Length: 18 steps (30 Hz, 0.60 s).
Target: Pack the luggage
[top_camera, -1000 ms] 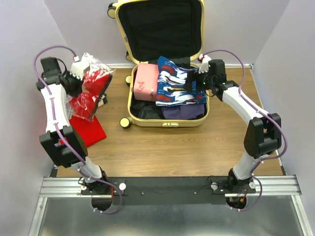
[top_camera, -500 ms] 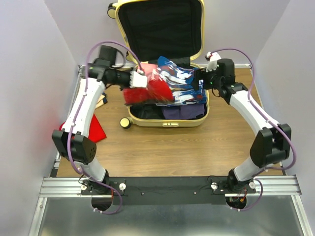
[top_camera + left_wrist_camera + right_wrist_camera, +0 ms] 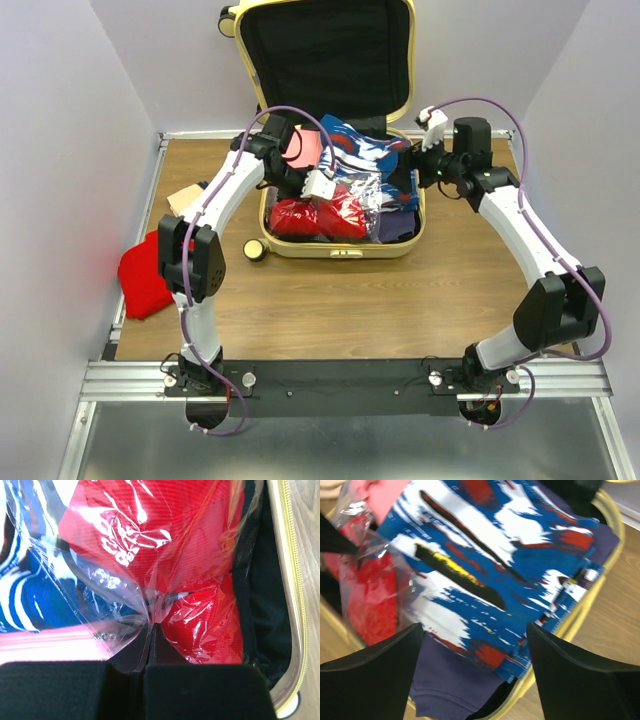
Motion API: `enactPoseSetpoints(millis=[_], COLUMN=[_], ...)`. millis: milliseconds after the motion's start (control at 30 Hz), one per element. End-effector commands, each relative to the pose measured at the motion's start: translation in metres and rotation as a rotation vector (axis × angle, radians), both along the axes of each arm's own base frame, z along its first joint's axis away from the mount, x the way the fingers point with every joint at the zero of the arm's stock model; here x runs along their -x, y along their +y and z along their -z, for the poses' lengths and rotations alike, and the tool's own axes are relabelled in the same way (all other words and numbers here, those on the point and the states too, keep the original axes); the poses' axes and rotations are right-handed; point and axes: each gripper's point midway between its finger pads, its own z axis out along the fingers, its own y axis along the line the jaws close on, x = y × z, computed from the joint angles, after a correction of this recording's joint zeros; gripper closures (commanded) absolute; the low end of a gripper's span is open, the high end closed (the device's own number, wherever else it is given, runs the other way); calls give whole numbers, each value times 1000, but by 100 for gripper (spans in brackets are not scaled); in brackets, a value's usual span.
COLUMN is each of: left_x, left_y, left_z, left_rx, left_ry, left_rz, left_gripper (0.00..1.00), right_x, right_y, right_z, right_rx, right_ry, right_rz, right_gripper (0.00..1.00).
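Observation:
The luggage point(image 3: 340, 252) lies open, its pale-yellow lid standing up at the back. My left gripper point(image 3: 325, 188) point(image 3: 151, 626) is shut on the clear plastic of a bagged red garment point(image 3: 320, 215) point(image 3: 165, 545), which rests in the front left of the luggage. A blue patterned garment point(image 3: 365, 160) point(image 3: 510, 555) lies across the middle over a purple one point(image 3: 400, 228) point(image 3: 450, 680). My right gripper point(image 3: 415, 165) point(image 3: 475, 630) hangs open above the luggage's right rim point(image 3: 575, 625), holding nothing.
A pink pouch point(image 3: 305, 148) sits in the back left of the luggage, partly under my left arm. On the table at the left lie a red cloth point(image 3: 145, 275) and a tan item point(image 3: 183, 198). A luggage wheel point(image 3: 254, 249) sticks out at the front left.
My left arm swung from the table's left side over the luggage and lowered the bagged red garment into its front. My right gripper rose a little.

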Motion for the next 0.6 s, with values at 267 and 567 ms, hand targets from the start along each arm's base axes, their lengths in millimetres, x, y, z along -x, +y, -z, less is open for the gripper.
enactPoseSetpoints(millis=[267, 567], left_x=[3, 1], left_y=[21, 36], left_z=[12, 27], left_rx=[7, 136], left_ry=[29, 27], left_rz=[-195, -240], left_gripper=[92, 61], right_x=[48, 53], right_y=[102, 100], right_z=[55, 148], right_rx=[55, 151], right_ry=[73, 221], right_rz=[-433, -407], right_gripper=[40, 46])
